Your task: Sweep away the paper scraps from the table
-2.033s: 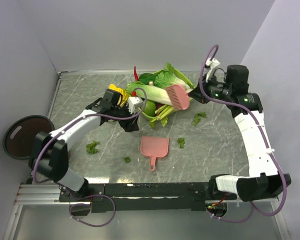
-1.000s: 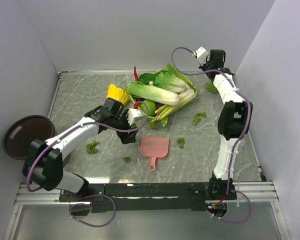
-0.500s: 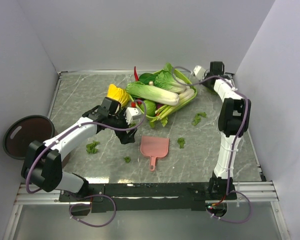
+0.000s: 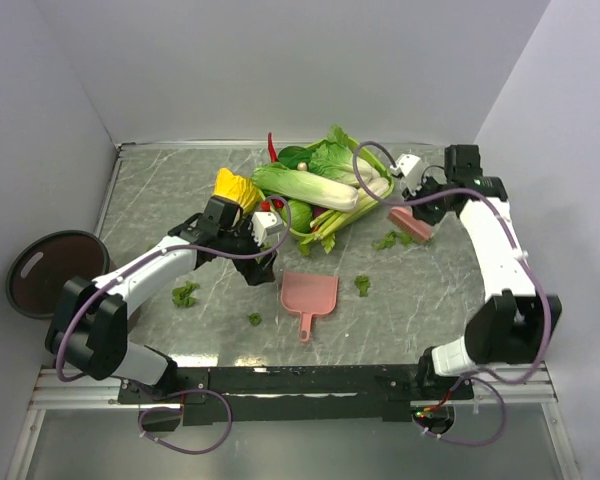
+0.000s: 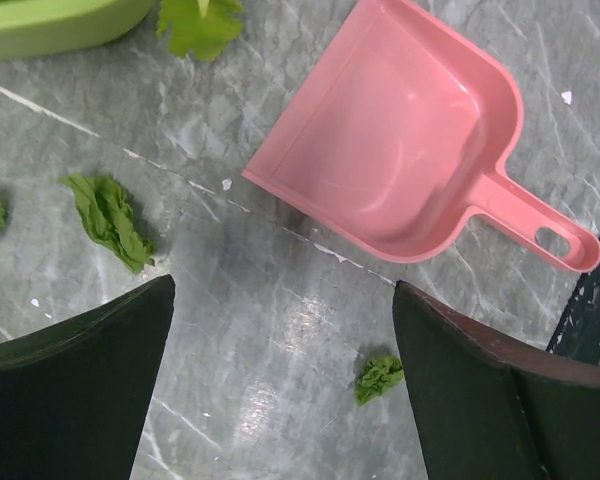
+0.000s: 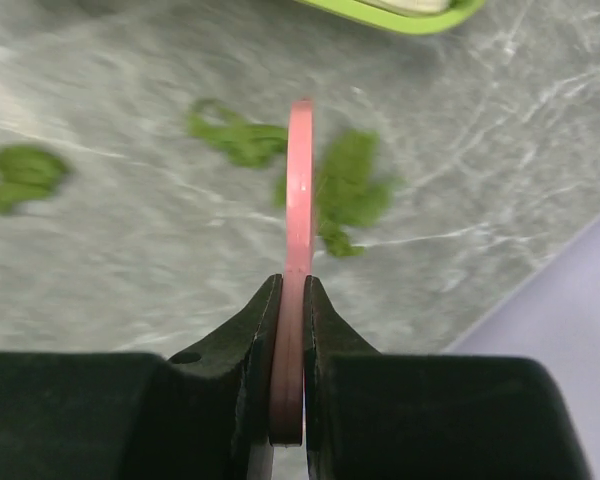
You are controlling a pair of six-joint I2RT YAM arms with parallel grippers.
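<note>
Top external view has the right arm swung in from the far right corner, where it stood half a second ago. Its right fingers are now out over the tabletop, clenched on a pink brush just beside a clump of scraps next to the greens. The left arm has barely shifted. The left fingers stay spread wide, grasping nothing, between the greens and the dustpan. The dustpan lies where it lay, handle toward the arm bases.

Counting from above, there are four clumps of scraps on the tabletop: one left of the dustpan, one by its handle, one just right of it, and one at the brush. There is one dustpan, one brush, and one brown bin off the left edge.

Right wrist view shows the brush edge-on between the clamped fingers, with three scraps around it. Left wrist view shows three scraps near the dustpan, one of them cut off at the left edge.
</note>
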